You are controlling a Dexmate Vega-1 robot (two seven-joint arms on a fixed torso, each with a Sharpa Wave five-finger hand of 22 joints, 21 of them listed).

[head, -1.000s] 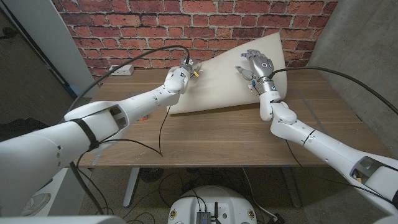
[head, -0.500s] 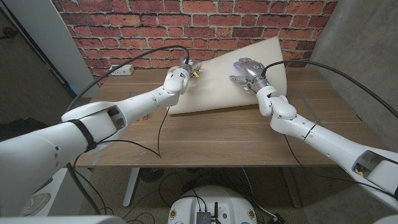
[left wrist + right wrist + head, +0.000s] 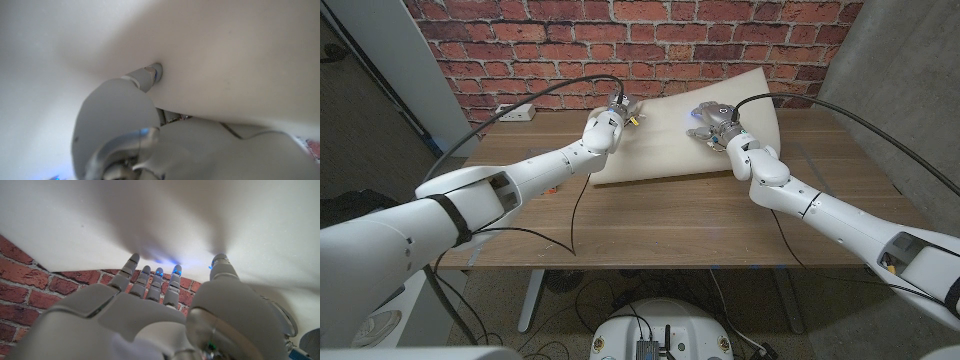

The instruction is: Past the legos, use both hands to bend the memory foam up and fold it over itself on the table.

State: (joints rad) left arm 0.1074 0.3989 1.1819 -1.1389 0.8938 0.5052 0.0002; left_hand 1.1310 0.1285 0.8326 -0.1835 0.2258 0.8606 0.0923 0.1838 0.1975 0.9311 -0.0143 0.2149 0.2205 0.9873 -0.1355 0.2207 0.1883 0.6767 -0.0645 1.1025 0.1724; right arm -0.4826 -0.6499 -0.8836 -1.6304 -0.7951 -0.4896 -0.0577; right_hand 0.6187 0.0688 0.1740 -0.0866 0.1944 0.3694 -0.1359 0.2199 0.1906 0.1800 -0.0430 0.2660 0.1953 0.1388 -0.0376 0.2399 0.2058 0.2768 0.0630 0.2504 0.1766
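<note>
1. The large cream-white sheet of memory foam is at the far side of the wooden counter, close to the red brick wall. Its near edge lies on the counter, and its far part is raised and leans toward the wall, higher on the right side.

2. The left hand is at the left edge of the foam, at its far corner. In the head view I see its fingers at the foam edge, but I cannot tell whether they really grasp it or only touch it.

3. In the left wrist view the foam is very near the camera, and one fingertip of the left hand presses against its surface. The rest is too blurred to judge.

4. The right hand is on the upper right part of the foam, palm toward the sheet.

5. In the right wrist view the fingers of the right hand are spread and straight. Their tips touch the foam near its edge, with the brick wall behind. This hand holds nothing; it only presses on the foam.

6. A white power strip lies at the far left of the counter, near the wall.
</note>
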